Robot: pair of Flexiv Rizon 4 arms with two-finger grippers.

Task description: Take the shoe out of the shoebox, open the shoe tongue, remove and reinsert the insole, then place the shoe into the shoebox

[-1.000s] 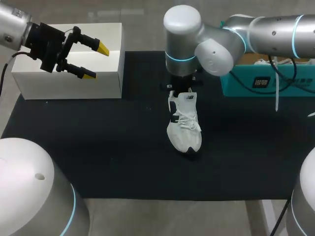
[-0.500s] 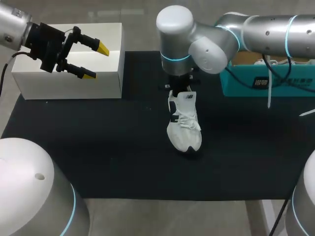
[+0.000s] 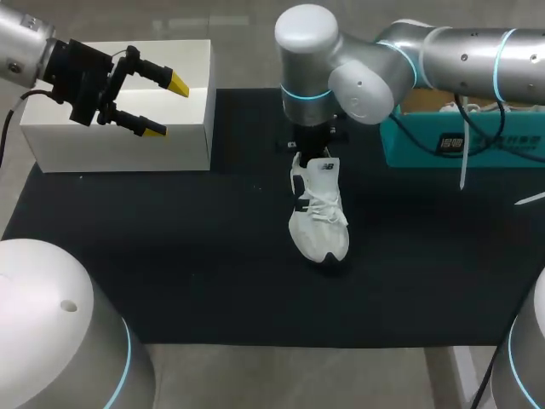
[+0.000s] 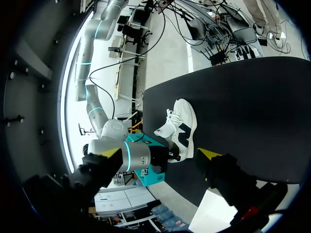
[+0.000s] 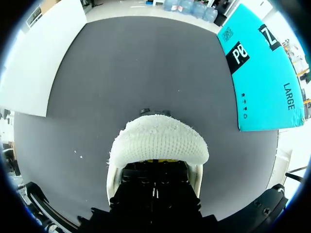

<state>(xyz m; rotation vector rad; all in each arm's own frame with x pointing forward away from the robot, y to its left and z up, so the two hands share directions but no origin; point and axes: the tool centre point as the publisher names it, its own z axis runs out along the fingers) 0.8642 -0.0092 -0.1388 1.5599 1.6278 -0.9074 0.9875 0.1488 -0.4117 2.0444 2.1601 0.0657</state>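
A white shoe [image 3: 318, 217] rests on the dark tabletop [image 3: 170, 264], its toe pointing toward the robot. The right gripper [image 3: 312, 152] sits at the shoe's heel, the end farthest from the robot. Whether it has closed on the shoe cannot be told. Well to the shoe's left, the left gripper [image 3: 167, 107] hangs wide open and empty above a white box [image 3: 119, 145]. A teal shoebox [image 3: 443, 145] stands to the shoe's right.

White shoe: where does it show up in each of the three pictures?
Head view: the white shoe lies mid-way across the black mat.
Left wrist view: ahead of the left gripper.
Right wrist view: close up, just ahead of the right gripper.
Shared landmark: the teal box beside it.
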